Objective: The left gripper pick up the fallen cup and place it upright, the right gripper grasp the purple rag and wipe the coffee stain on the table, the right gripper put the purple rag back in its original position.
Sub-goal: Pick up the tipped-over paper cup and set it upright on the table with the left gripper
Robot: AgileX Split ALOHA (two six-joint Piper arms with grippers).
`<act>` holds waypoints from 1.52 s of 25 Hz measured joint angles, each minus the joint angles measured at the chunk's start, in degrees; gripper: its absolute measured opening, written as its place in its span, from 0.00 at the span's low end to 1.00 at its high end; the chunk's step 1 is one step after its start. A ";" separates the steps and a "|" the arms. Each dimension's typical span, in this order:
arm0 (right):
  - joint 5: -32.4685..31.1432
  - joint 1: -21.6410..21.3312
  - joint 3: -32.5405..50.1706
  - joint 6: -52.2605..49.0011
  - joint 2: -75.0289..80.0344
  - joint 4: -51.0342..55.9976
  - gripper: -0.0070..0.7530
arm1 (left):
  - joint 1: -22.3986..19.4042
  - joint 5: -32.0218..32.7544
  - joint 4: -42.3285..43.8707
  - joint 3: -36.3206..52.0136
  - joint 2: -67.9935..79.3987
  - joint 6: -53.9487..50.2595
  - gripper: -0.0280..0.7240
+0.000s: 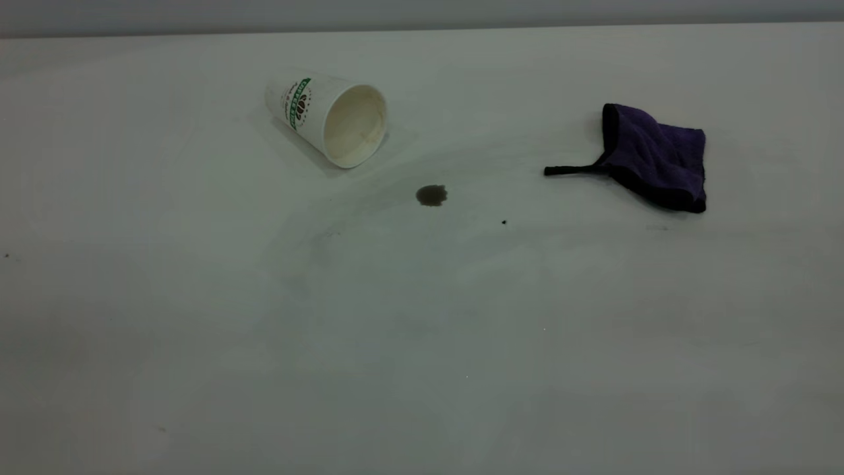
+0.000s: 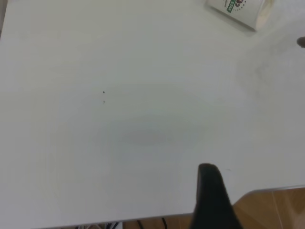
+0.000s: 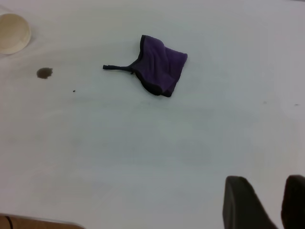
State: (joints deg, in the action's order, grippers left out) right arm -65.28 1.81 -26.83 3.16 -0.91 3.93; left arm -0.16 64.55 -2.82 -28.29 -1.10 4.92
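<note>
The cup lies on its side on the table, left of centre at the back, with its cream mouth facing the front right. It also shows in the left wrist view and the right wrist view. The coffee stain sits just in front of the cup's mouth. The purple rag lies crumpled at the back right, its black strap pointing left toward the stain. Neither gripper shows in the exterior view. My left gripper hangs over the table's near edge, far from the cup. My right gripper is partly open and empty, far from the rag.
A tiny black speck lies to the right of the stain. The table's edge and a wooden floor show under the left gripper. Faint smears spread over the table's middle.
</note>
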 joint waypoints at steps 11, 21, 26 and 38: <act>0.00 0.00 0.00 0.00 0.00 0.00 0.32 | 0.00 0.00 0.00 0.00 0.00 0.00 0.76; 0.00 0.00 0.00 0.00 0.00 0.00 0.32 | 0.00 0.00 0.00 0.00 0.00 0.00 0.76; 0.00 0.00 0.00 0.00 0.00 0.00 0.32 | 0.00 0.00 0.00 0.00 0.00 0.00 0.76; 0.00 0.00 0.00 0.00 0.00 0.00 0.32 | 0.00 -0.64 0.00 -0.90 1.67 0.00 0.76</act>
State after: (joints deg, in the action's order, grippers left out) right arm -65.28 1.81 -26.83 3.16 -0.91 3.93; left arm -0.16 63.92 -2.82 -29.19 0.57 4.92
